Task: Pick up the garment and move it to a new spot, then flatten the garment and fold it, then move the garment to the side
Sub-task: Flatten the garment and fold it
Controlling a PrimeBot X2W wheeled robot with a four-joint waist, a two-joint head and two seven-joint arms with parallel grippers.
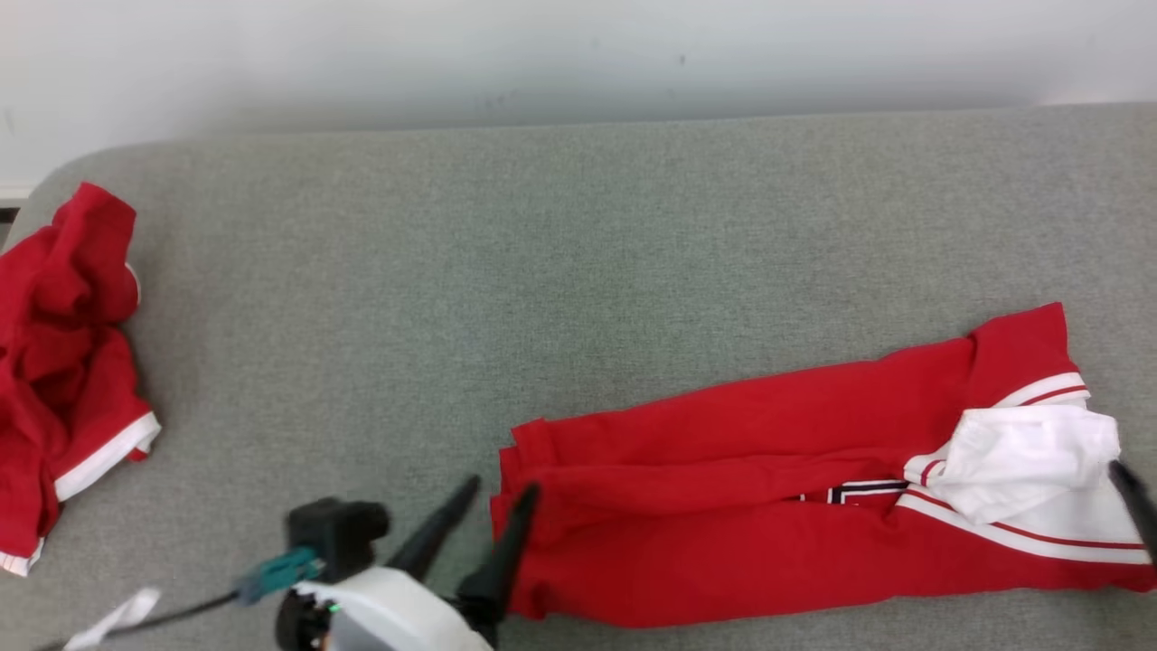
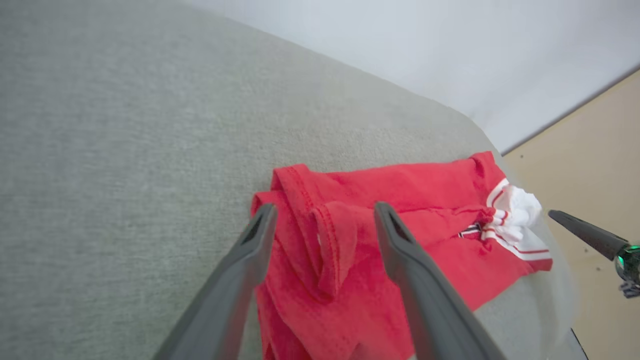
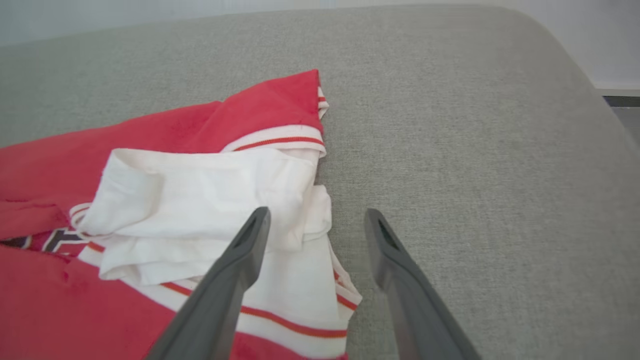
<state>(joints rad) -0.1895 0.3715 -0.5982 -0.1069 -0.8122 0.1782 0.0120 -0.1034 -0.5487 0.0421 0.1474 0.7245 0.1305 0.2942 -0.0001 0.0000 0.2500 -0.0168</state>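
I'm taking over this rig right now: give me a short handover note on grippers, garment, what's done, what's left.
Left gripper: open, empty, at the red hem end of the garment.
Right gripper: open, empty, at its white-trimmed end.
Garment lies on the grey cushion, folded lengthwise; a second red garment lies crumpled far left.
Done: lengthwise fold. Left: probably another fold, then moving it aside.
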